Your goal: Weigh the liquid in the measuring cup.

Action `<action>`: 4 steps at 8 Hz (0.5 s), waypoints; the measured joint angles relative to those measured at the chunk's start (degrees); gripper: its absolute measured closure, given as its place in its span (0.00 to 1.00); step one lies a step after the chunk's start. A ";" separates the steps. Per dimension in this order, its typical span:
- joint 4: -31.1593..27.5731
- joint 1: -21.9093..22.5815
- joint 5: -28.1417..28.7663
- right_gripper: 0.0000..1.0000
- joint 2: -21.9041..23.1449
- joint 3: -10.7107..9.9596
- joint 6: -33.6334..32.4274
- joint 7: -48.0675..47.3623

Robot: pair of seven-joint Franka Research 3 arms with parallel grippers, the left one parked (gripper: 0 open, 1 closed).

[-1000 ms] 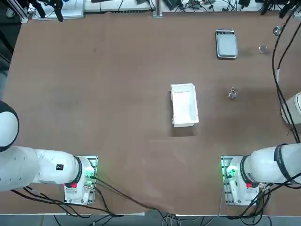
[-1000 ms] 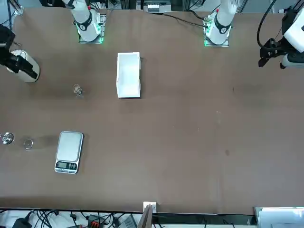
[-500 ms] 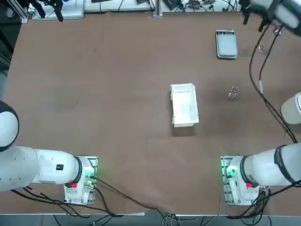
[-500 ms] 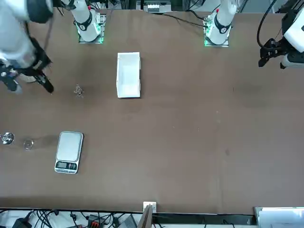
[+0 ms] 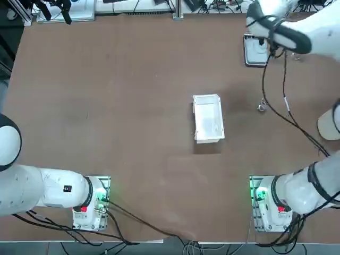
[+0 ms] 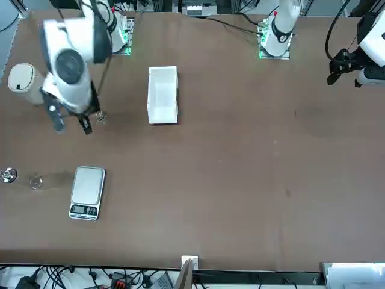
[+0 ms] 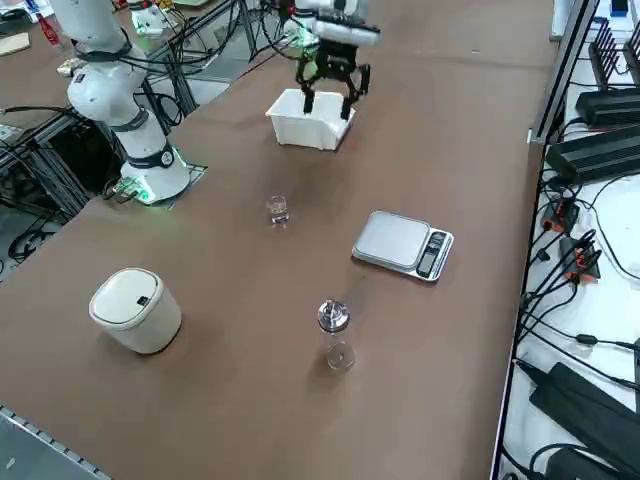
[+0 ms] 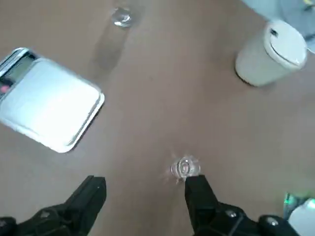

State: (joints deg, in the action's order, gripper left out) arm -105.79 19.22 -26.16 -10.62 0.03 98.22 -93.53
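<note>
The right gripper (image 8: 145, 196) hangs above the table with its black fingers (image 8: 199, 194) spread and empty. The measuring cup (image 8: 185, 167), tiny, clear and glinting, stands well below the fingertips, off centre; closing now would not touch it. The scale (image 8: 47, 113), a smooth steel slab, waits nearby.

My right arm (image 6: 72, 54) is glossy white, built of rounded segments with dark bands at the joints. A black cable (image 5: 281, 101) hangs loosely along it. My base (image 5: 268, 204) is a metal plate glowing green with a red spot. My gripper (image 8: 142, 206) carries two black, angular fingers (image 8: 197, 194).
</note>
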 joint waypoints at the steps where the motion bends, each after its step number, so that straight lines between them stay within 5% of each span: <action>1: -0.41 1.17 -1.65 0.02 -2.80 0.00 -0.02 -5.96; 4: -2.78 4.31 -3.66 0.03 -7.83 0.00 -0.29 -20.19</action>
State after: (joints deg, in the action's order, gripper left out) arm -108.57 23.53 -29.82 -18.44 0.04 97.94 -113.72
